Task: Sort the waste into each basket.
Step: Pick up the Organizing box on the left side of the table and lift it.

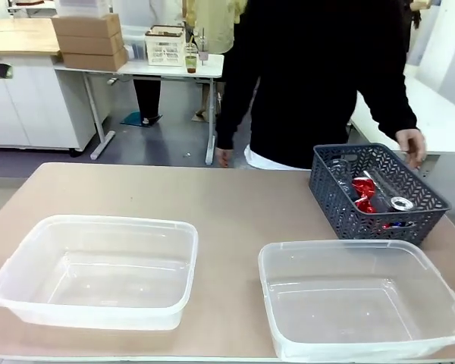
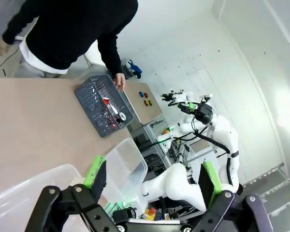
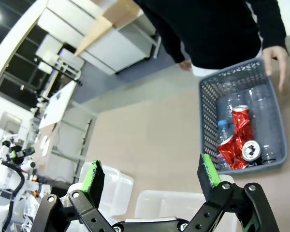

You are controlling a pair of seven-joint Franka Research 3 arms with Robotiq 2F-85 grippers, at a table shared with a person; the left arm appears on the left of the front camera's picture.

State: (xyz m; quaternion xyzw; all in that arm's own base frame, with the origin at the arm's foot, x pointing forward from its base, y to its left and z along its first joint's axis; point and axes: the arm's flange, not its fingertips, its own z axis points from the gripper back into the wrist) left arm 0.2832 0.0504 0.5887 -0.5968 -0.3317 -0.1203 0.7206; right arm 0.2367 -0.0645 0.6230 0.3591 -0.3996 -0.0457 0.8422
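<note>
left end effector (image 2: 152, 169) and right end effector (image 3: 150, 170) both gape wide, empty | we spot red cans (image 3: 236, 137) ahead in the dark basket (image 3: 209, 108), roughly lengthwise along it | the right one looks nearer

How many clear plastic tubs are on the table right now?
2. One tub sits on the table's left half; the other tub sits on its right half, just nearer the robot than the dark lattice basket. None seems hidden.

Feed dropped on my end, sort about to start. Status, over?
Left gripper open, empty; right gripper open, empty. Crushed cans, bottles in lattice basket; left tub, right tub hold nothing. Person's hand at basket's far corner.
</note>
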